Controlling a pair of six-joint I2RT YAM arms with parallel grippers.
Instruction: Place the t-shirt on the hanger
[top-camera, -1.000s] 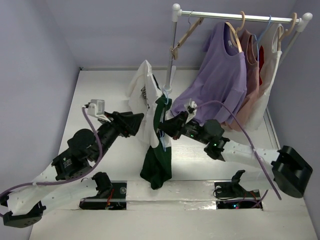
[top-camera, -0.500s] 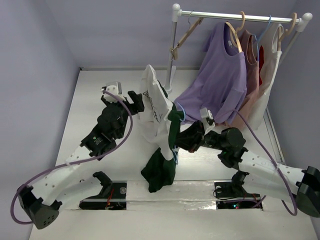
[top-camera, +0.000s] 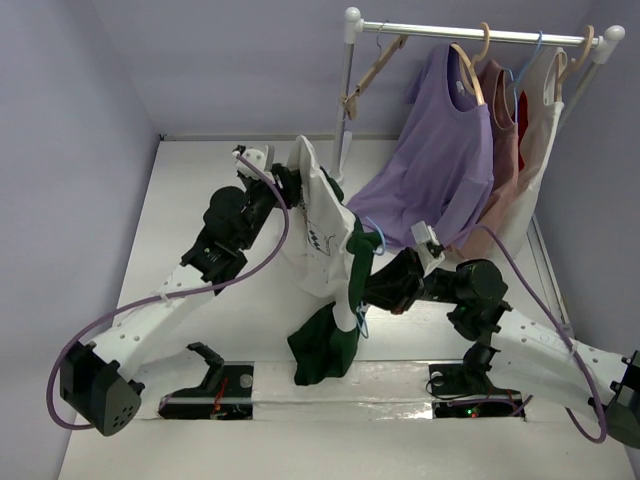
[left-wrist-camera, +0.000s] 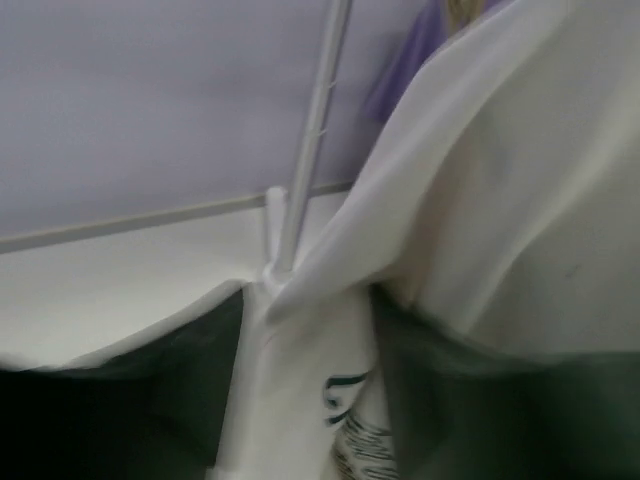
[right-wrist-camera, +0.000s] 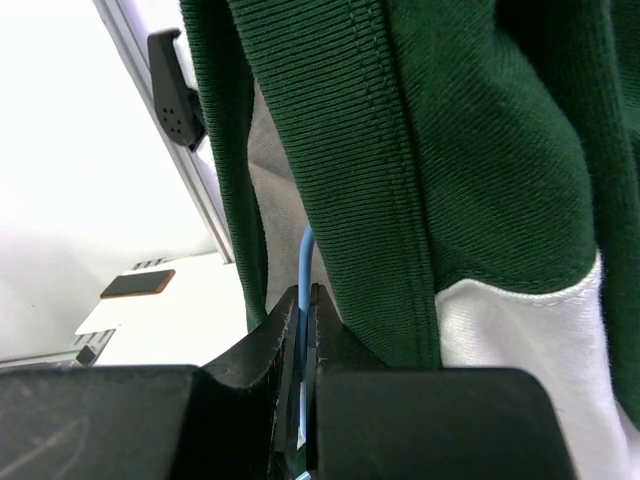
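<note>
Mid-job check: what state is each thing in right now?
t-shirt: lifted, bunched, lower end hanging.
hanger: gripped, mostly hidden by the t-shirt.
right gripper: jaws shut on the hanger.
left gripper: against the t-shirt, jaws hidden.
lavender t-shirt: hanging on the rail.
wooden hanger: bare, on the rail.

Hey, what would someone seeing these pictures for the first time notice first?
A cream t-shirt with dark green sleeves hangs draped in mid-air above the table's middle. The right pincer is shut on the thin blue hanger, tucked against the green fabric. At back right, a purple shirt hangs on a clothes rail.
</note>
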